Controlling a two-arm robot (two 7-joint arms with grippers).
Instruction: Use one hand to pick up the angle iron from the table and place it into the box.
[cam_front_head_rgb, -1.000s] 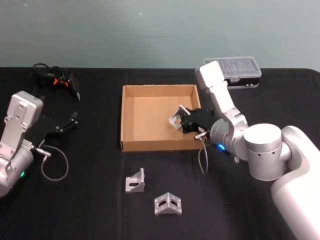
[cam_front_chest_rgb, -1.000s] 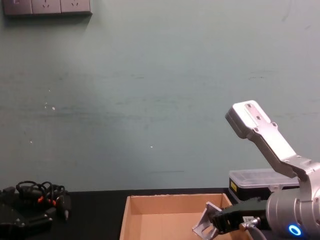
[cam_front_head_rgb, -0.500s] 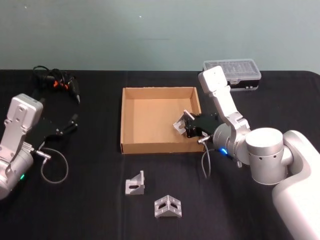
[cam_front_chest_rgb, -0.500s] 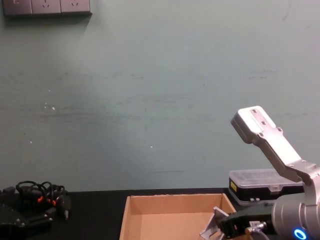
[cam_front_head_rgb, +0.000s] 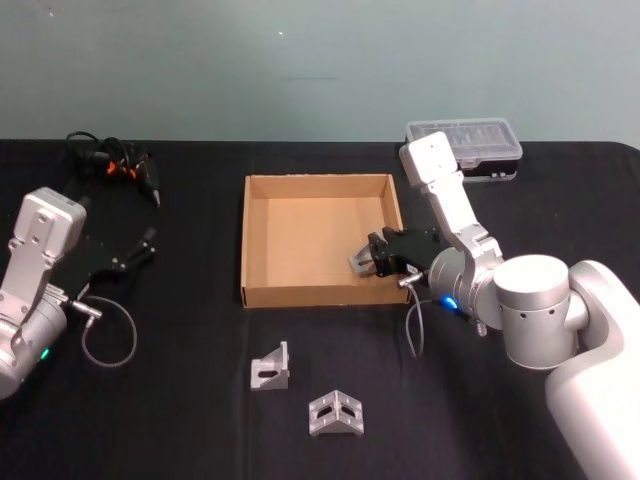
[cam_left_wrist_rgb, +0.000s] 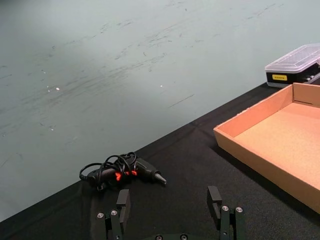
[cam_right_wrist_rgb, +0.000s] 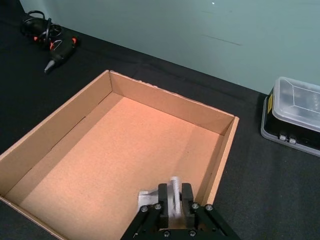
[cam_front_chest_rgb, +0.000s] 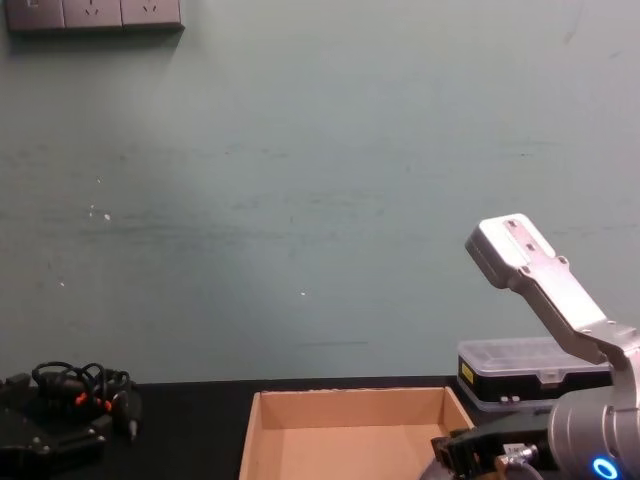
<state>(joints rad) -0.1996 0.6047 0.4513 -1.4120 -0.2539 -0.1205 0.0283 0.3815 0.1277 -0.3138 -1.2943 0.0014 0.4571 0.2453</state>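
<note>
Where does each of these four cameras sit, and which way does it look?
Head view: up high, looking down at the table, box, left gripper and right gripper.
Chest view: lower, looking across the box at the wall; right arm shows.
Left wrist view: behind the left gripper's open jaws, facing the glue gun.
Right wrist view: behind jaws shut on an angle iron, over the box.
All four show the box and plastic case.

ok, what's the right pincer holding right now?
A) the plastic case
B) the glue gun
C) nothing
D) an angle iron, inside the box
D: the right pincer is shut on an angle iron, low inside the box near its right wall.
</note>
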